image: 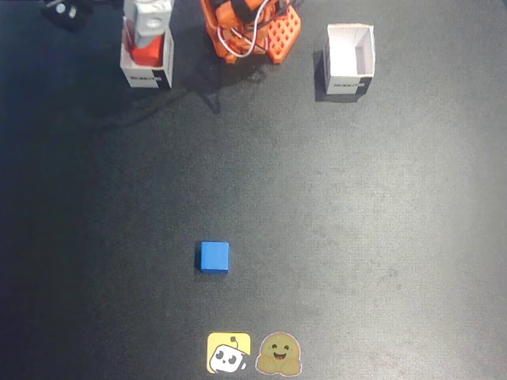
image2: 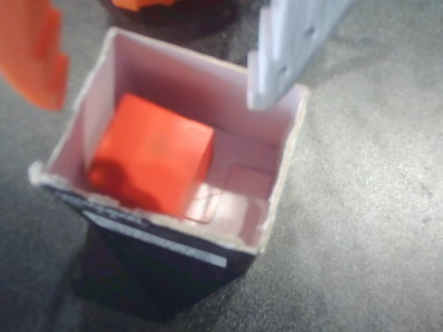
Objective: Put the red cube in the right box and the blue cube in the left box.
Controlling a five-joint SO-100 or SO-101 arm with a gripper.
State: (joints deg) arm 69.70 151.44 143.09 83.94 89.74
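Note:
The red cube (image2: 152,155) lies inside a white box (image2: 280,180), against its left wall in the wrist view. This box (image: 146,77) stands at the top left of the fixed view. My gripper (image2: 159,69) hovers just over it, open and holding nothing: the orange finger (image2: 31,55) and the white finger (image2: 291,48) stand wide apart above the rim. In the fixed view the gripper (image: 149,36) covers most of that box's opening. Its twin box (image: 348,83) stands empty at the top right. The blue cube (image: 214,257) rests alone on the dark table, lower centre.
The orange arm base (image: 253,32) sits between the two boxes at the top edge. Two stickers (image: 229,353) (image: 279,355) lie at the bottom edge below the blue cube. A small dark object (image: 63,12) is in the top left corner.

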